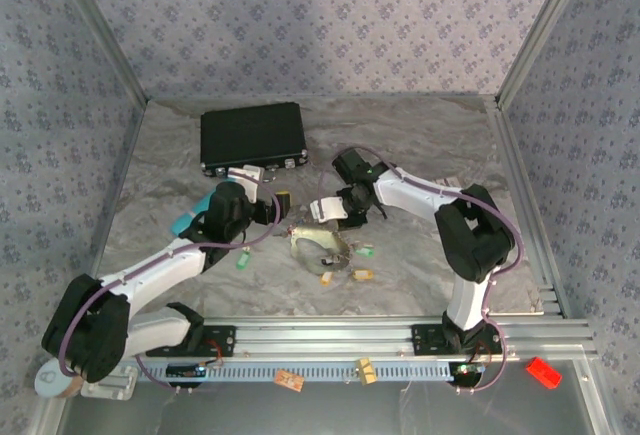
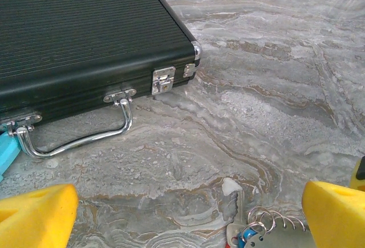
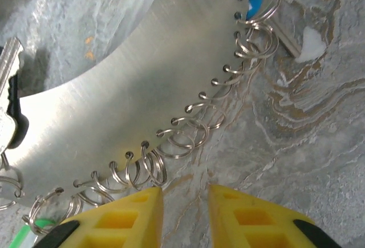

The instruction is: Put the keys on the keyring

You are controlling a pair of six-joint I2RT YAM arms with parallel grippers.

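Observation:
The keyring (image 1: 318, 245) lies mid-table as a curved silvery metal plate (image 3: 131, 71) edged with several small wire rings (image 3: 188, 134). A blue-headed key (image 3: 254, 0) hangs at one end, a black-headed key (image 3: 12, 108) at the other. Loose keys lie around it: green ones (image 1: 243, 260) (image 1: 365, 250) and two yellow-orange ones (image 1: 362, 275). My right gripper (image 3: 185, 214) hovers open just off the ringed edge, nothing between its fingers. My left gripper (image 2: 185, 219) is wide open over bare table, with the keyring's end (image 2: 268, 228) and its blue key (image 2: 248, 238) at the lower right.
A black case (image 1: 252, 137) with a metal handle (image 2: 74, 139) lies at the back left, close ahead of the left gripper. A teal object (image 2: 5, 154) sits beside it. Small orange (image 1: 290, 380), yellow (image 1: 367, 370) and red (image 1: 542, 370) pieces rest on the front rail.

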